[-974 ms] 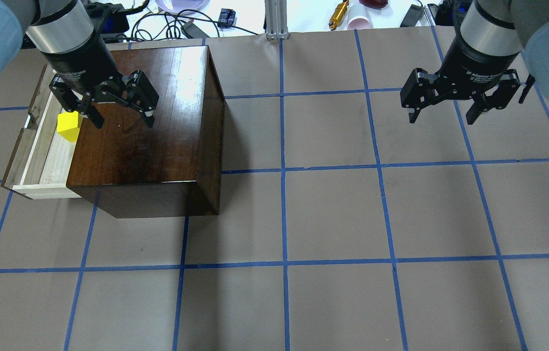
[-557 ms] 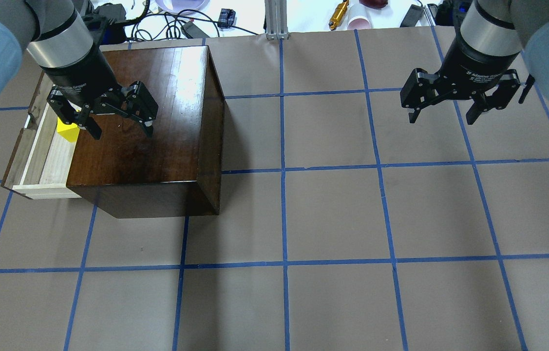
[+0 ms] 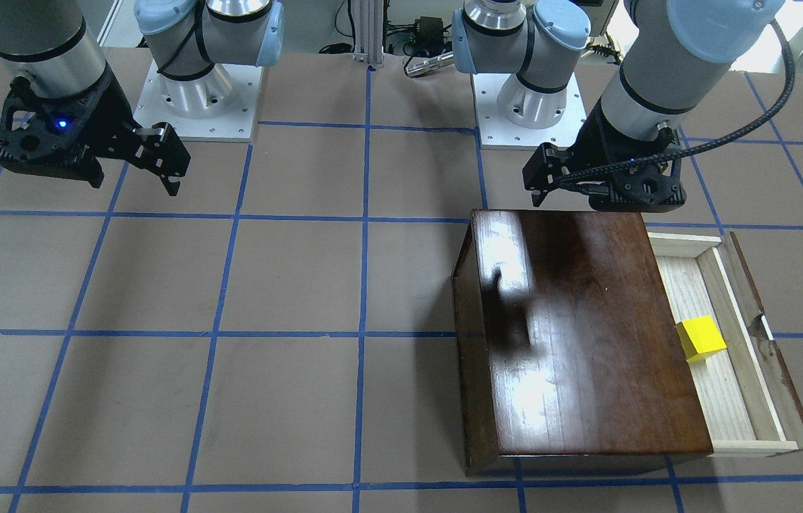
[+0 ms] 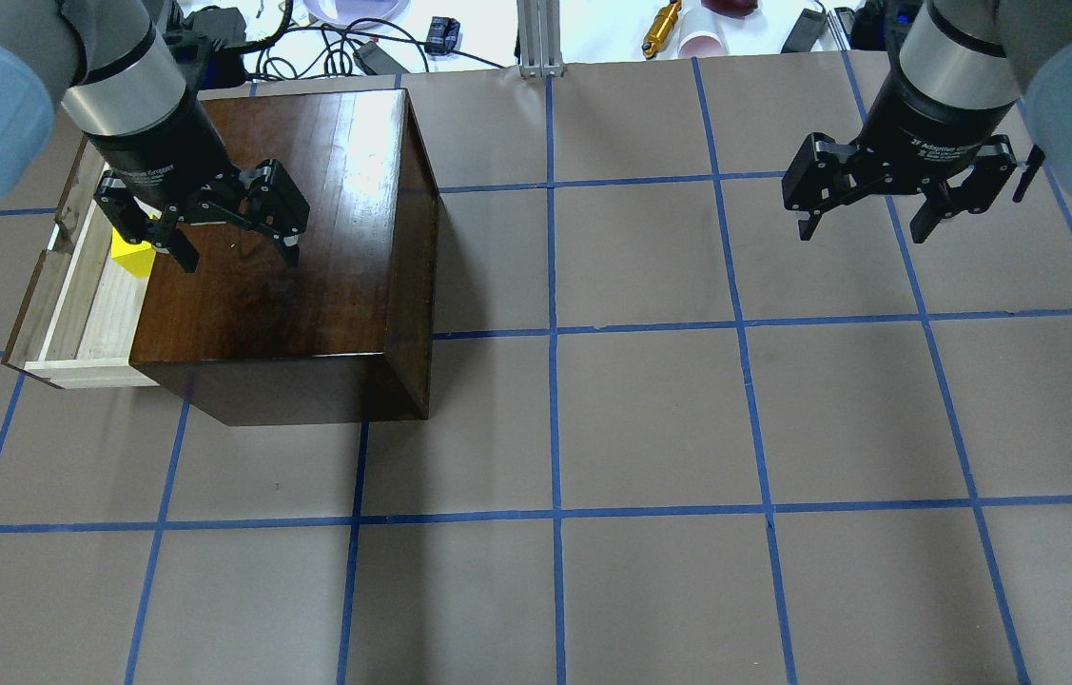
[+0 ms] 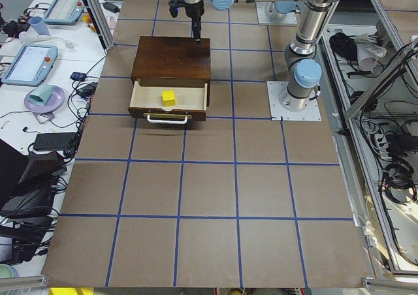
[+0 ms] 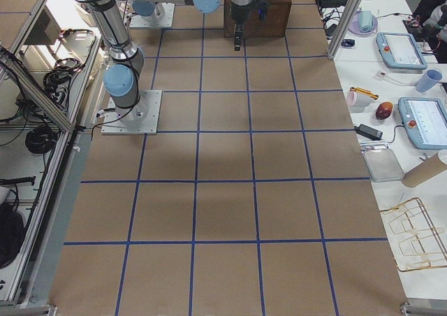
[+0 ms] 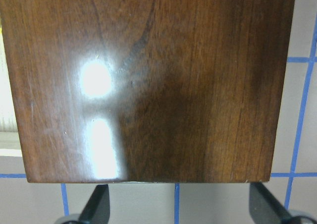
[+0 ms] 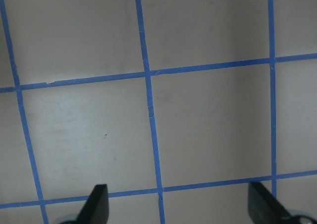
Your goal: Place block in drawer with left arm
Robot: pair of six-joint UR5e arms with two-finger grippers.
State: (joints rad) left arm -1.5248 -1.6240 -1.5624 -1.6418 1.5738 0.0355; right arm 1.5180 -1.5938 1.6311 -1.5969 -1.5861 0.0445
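The block (image 3: 702, 337) is sitting on the pale floor of the drawer (image 3: 729, 399), about halfway along it, between the face of the wooden box (image 3: 586, 335) and the dark front panel. In the front-facing view it is lying close to the box side. No finger is touching it.

The left gripper (image 4: 238, 249) is hanging over the glossy top of the box, beside the drawer and not over it. Its fingers are spread wide and holding nothing, and the left wrist view is showing mostly the box lid between two far-apart tips. That suggests the placing is done and the left arm (image 4: 131, 90) is standing clear of the drawer opening, where a lift would not be knocking the block.

The right gripper (image 4: 864, 228) is hovering over the bare table (image 4: 650, 428), well apart from the box. Its fingers are also spread and empty, and it is probably parked there to keep out of the left arm's way.

Being a cube, the block is offering no long axis. It is resting flat on one face, with its edges running roughly in line with the drawer walls.

The drawer is lying with its long axis along the box's front. It is pulled out toward the robot's left, with the metal pull facing the table's end
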